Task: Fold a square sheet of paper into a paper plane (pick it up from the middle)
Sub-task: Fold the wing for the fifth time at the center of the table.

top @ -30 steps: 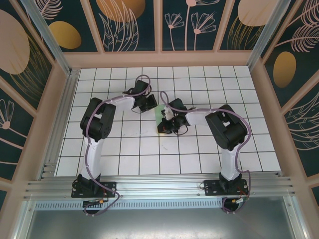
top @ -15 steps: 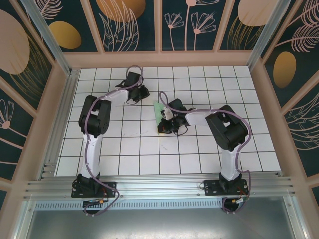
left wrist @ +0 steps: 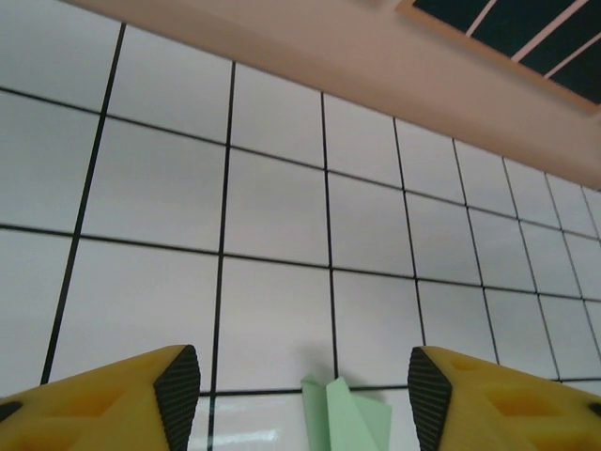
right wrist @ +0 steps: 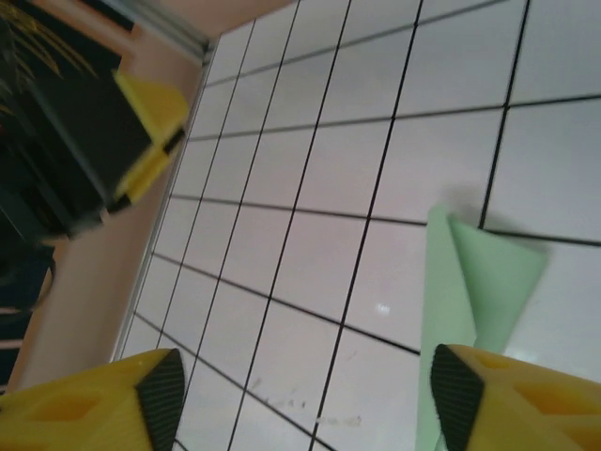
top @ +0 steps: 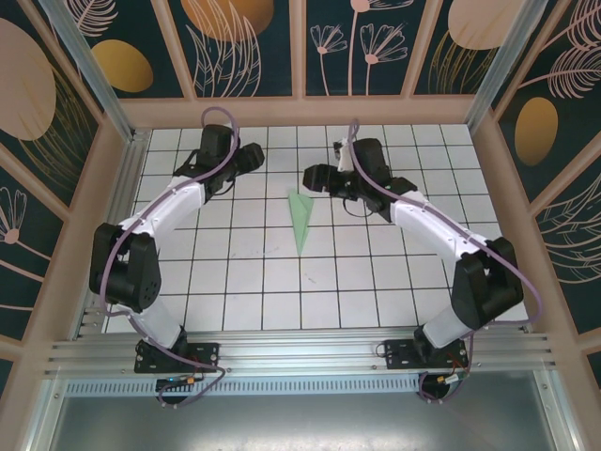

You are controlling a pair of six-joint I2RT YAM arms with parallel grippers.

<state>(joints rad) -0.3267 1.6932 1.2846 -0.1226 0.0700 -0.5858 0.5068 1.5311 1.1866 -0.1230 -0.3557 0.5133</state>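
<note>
White tiles with black grid lines cover the table [top: 235,282], and dark panels with painted flowers close it on three sides. On these tiles we see the paper plane [top: 300,218] lying flat, free of both claws, about midway between the two arms. Its long axis runs from the far wall toward the arm bases, with the wide tail on the far side and the sharp tip pointing to the bases.

The right gripper [top: 313,177] hangs just beyond the tail, slightly to the right of it, its jaws spread with nothing between them. The left gripper [top: 252,157] is farther off, to the left and closer to the far wall; it is spread too and holds nothing. From the left wrist camera we find the tail at the bottom edge, between the two yellow fingers [left wrist: 141,395].

We judge that the folding is finished. If the plane must be picked up, the right arm is the nearer one, but the left one should come to the plane.
</note>
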